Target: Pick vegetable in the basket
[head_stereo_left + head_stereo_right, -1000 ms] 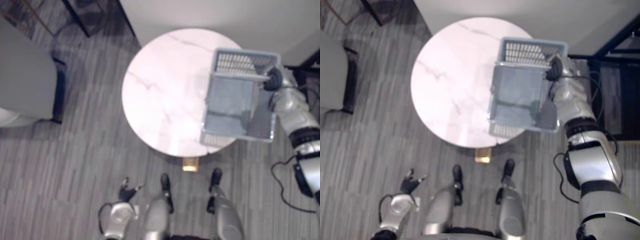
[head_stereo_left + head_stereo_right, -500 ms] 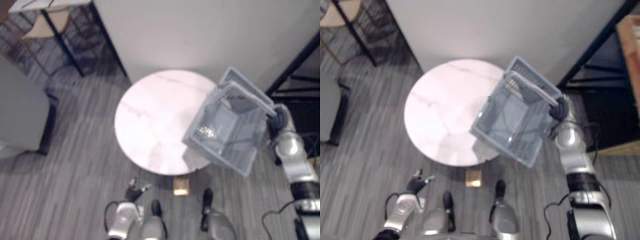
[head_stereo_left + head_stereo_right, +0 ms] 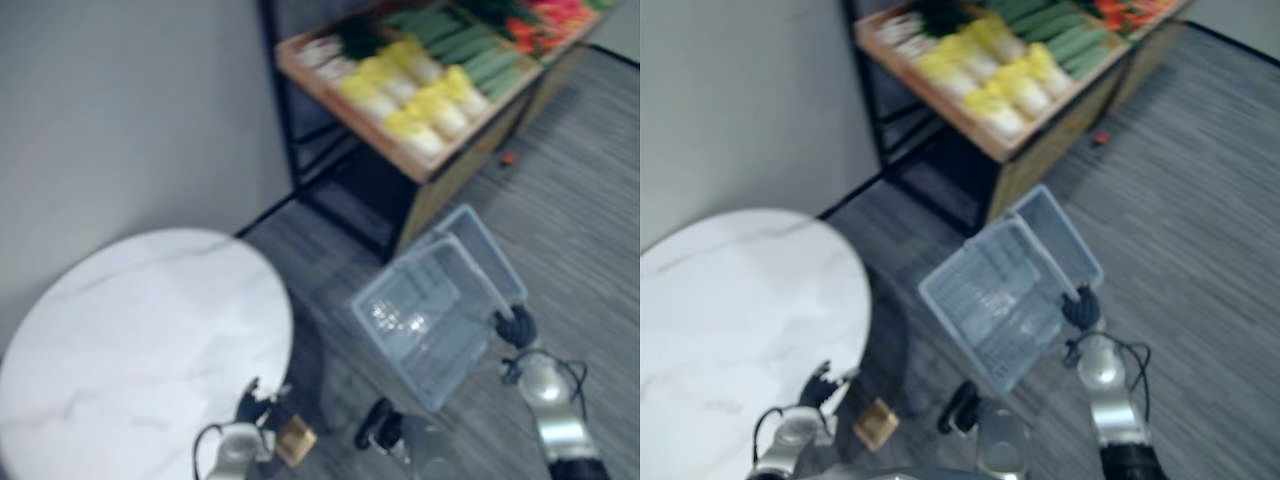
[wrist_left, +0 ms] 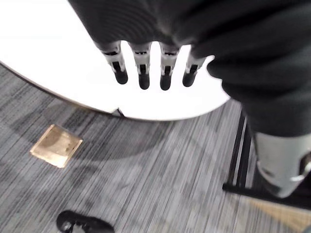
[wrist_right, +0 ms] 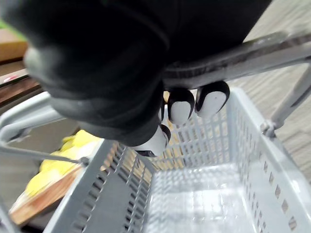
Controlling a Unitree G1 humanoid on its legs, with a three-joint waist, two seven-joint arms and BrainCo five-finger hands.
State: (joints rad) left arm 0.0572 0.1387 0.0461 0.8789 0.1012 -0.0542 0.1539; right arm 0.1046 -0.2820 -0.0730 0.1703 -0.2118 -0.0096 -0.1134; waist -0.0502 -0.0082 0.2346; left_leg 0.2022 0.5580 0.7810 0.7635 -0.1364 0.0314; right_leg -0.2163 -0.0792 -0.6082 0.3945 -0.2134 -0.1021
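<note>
An empty grey plastic basket (image 3: pixel 432 318) hangs tilted above the floor, and my right hand (image 3: pixel 516 327) is shut on its handle (image 5: pixel 228 58). The right wrist view shows the fingers (image 5: pixel 181 106) curled round that grey bar over the basket's slotted inside (image 5: pixel 199 194). Beyond the basket a wooden shelf (image 3: pixel 400 150) holds vegetables: yellow-white cabbages (image 3: pixel 420 95), green ones (image 3: pixel 470 45) and red ones (image 3: pixel 545 15) at the far end. My left hand (image 3: pixel 252 405) hangs low beside the round table (image 3: pixel 130 340), fingers (image 4: pixel 141 68) straight and holding nothing.
The white marble round table (image 3: pixel 730 310) fills the left side. A black metal frame (image 3: pixel 300 170) stands between the wall and the vegetable shelf. A small brass floor plate (image 4: pixel 56 145) lies on the grey striped floor near the table's edge.
The whole picture has swung to the right: the table now lies at the left and the vegetable shelf has come into sight. The basket has left the table and hangs over the floor.
</note>
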